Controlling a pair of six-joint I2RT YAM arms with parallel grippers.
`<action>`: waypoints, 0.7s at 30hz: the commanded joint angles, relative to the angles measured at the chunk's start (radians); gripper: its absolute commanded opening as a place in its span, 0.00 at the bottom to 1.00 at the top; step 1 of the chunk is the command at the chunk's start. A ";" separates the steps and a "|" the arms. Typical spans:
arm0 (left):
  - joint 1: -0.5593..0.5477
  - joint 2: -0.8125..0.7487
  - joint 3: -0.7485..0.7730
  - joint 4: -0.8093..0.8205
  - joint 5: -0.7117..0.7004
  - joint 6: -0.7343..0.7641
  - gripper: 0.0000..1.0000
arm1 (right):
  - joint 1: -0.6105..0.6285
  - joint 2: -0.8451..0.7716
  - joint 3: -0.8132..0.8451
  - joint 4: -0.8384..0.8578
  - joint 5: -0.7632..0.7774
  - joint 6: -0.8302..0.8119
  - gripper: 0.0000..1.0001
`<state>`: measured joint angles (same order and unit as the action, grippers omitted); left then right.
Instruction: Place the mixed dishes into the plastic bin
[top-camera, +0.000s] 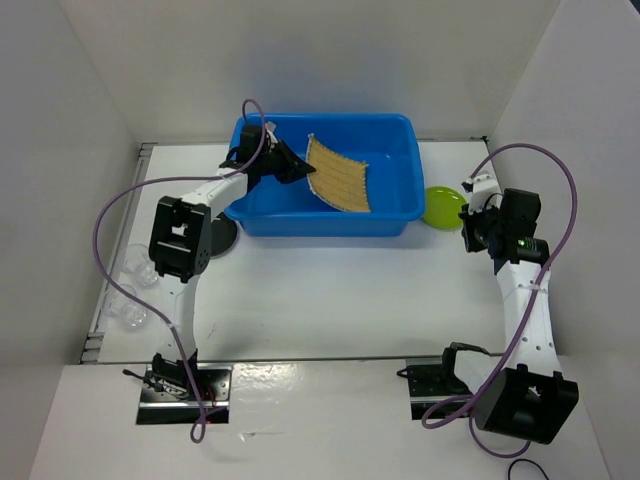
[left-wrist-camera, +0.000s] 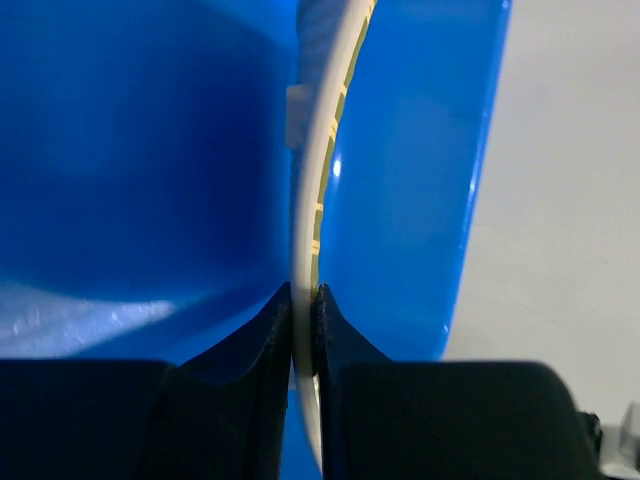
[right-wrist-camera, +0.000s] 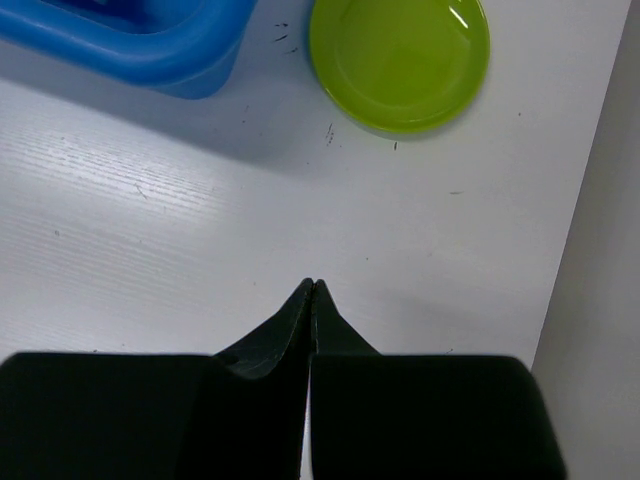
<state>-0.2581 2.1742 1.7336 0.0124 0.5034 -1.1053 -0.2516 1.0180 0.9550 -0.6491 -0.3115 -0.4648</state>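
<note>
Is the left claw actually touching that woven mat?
Touching. The left wrist view shows the left gripper shut on the thin edge of the mat, pinching it from both sides with no gap.

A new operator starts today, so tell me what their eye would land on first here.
The bright blue bin at the far middle of the table, with the left gripper pinching a tan woven mat tilted inside it. Next, the lime-green plate on the table just right of the bin, in front of the shut right gripper.
</note>
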 joint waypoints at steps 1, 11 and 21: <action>0.005 0.035 0.105 0.114 0.028 -0.005 0.00 | -0.006 -0.021 -0.002 0.054 0.020 0.011 0.00; 0.005 0.203 0.185 -0.002 0.009 0.082 0.11 | -0.006 0.131 -0.004 0.072 0.103 0.055 0.62; 0.014 0.179 0.277 -0.247 -0.043 0.232 1.00 | -0.006 0.172 -0.004 0.092 0.147 0.074 0.87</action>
<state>-0.2554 2.3859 1.9354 -0.1772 0.4576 -0.9417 -0.2516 1.1854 0.9436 -0.6136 -0.1890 -0.4057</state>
